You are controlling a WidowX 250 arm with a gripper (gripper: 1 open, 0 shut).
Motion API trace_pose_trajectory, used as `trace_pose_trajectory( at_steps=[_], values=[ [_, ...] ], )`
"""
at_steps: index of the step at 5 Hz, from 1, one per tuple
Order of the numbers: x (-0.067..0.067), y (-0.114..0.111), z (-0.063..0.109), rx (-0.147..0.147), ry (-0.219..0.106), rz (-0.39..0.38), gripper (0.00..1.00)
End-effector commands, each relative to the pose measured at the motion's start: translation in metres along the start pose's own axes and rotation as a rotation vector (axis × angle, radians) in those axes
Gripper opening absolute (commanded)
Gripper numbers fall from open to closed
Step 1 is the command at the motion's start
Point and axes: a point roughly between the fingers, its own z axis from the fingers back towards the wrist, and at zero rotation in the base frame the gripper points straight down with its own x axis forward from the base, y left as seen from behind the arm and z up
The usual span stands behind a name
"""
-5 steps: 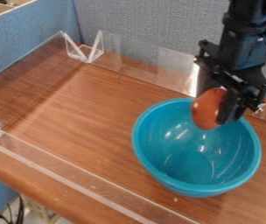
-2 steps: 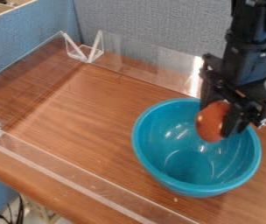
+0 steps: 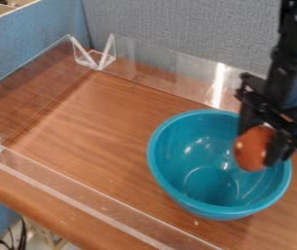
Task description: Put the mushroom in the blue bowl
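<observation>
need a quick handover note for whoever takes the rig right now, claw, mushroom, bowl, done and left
Claw: shut on the mushroom, pointing down.
Mushroom: in the claw, low over the right side of the blue bowl, not yet resting in it.
Blue bowl: on the wooden table, nothing in it.
Done: mushroom picked up and carried over the bowl.
Left: open the claw to drop it in, then pull clear.

Wood-grain tabletop (image 3: 79,122), reddish brown, bordered by a clear acrylic fence (image 3: 60,190). Two clear triangular brackets (image 3: 97,54) stand at the far edge. Grey fabric forms the backdrop, with a blue partition panel on the left.
</observation>
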Motion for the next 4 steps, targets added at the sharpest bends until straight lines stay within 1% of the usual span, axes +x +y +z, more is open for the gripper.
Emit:
trace_pose_trajectory(
  at_steps=[1,2,3,4],
  values=[
    [0.014,-0.011,0.032,0.020,-0.073,0.012,0.00],
    [0.003,0.008,0.062,0.051,-0.106,0.054,0.00],
    [-0.013,0.030,0.081,0.067,-0.122,0.106,0.00],
    [-0.012,0.022,0.072,0.050,-0.117,0.099,0.00]
  ],
)
